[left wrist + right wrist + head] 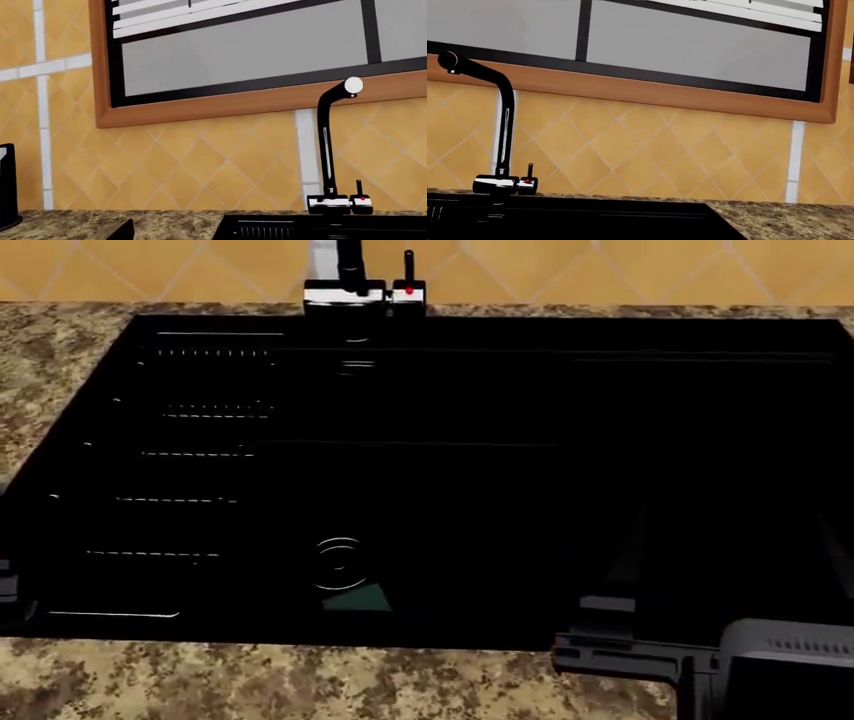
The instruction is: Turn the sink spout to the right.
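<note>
The sink spout (325, 150) is a thin black tube rising from a chrome base (328, 202) at the back rim of the black sink (534, 490). In the right wrist view the spout (506, 130) bends to that picture's left. In the head view only its foot (344, 285) shows. My right gripper (727, 570) hovers low over the sink's front right, far from the spout; its dark fingers blend into the basin. Of my left gripper only a dark corner (121, 231) shows over the granite, left of the sink.
A short black lever with a red dot (361, 199) stands beside the spout base. Speckled granite counter (267, 680) surrounds the sink. The drain ring (339, 562) lies front left in the basin. A black object (7, 190) stands on the counter at the left. A tiled wall and window rise behind.
</note>
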Tool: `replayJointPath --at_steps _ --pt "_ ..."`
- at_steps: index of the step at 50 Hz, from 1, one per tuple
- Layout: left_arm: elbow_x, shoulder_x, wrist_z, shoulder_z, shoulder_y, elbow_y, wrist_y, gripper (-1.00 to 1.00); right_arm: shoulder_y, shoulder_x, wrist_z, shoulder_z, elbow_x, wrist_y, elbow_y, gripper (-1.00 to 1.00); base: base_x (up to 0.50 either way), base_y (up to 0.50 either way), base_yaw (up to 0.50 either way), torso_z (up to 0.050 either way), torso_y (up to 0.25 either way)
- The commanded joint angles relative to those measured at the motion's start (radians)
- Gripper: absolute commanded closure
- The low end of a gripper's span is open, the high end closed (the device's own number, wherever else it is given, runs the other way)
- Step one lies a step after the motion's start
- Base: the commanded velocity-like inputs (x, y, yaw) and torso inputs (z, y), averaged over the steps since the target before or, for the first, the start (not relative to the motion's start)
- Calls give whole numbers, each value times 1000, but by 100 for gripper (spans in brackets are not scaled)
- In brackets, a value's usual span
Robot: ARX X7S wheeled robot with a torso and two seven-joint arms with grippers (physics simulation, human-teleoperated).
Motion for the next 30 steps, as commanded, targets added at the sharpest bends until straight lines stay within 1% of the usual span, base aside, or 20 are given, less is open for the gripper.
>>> replayJointPath --at_steps 1,9,30 --pt "-7 -3 -3 3 -2 5 -3 -100 -7 2 3 9 9 -3 -1 -100 340 117 0 0 0" --pt "-17 -2 -3 0 0 0 0 -100 -1 -2 6 -1 6 1 13 -100 328 22 0 0 0" --pt "-22 -7 -8 7 -15 -18 8 -100 0 1 10 -21 -2 1 24 -100 232 -26 0 0 1"
